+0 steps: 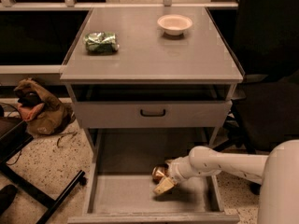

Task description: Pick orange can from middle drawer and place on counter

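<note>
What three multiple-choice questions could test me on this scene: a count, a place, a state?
1. How many things lie on the counter? A one B two C four
2. Where is the orange can? A on the counter B in the middle drawer C on the floor
3. The middle drawer is: A pulled open B shut C taken out
Answers: 1 B, a green can and a white bowl. 2 B, it lies on the drawer floor, by the gripper. 3 A, its floor shows.
</note>
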### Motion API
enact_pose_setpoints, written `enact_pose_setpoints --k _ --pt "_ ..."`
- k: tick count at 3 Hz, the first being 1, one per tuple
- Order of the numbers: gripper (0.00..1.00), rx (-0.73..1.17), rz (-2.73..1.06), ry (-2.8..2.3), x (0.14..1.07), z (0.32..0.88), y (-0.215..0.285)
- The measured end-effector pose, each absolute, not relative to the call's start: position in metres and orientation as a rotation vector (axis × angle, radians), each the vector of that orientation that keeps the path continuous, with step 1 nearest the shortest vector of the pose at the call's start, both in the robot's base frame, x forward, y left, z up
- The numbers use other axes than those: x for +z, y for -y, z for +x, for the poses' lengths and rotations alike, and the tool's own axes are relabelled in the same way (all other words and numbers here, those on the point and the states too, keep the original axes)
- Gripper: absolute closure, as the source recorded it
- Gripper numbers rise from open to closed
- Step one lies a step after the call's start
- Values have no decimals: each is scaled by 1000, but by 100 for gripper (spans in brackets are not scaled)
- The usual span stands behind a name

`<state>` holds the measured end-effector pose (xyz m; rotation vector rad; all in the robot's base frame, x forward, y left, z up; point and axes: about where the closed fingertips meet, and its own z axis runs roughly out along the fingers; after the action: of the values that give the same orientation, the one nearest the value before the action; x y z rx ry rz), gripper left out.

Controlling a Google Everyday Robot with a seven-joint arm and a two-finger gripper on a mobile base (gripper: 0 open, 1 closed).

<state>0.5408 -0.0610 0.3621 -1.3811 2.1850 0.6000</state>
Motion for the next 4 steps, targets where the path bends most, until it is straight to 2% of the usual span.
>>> enact_pose_setpoints --k 3,4 --pt "86 631 -1381 -2171 386 544 58" --pt "100 697 -1372 -2115 448 548 53"
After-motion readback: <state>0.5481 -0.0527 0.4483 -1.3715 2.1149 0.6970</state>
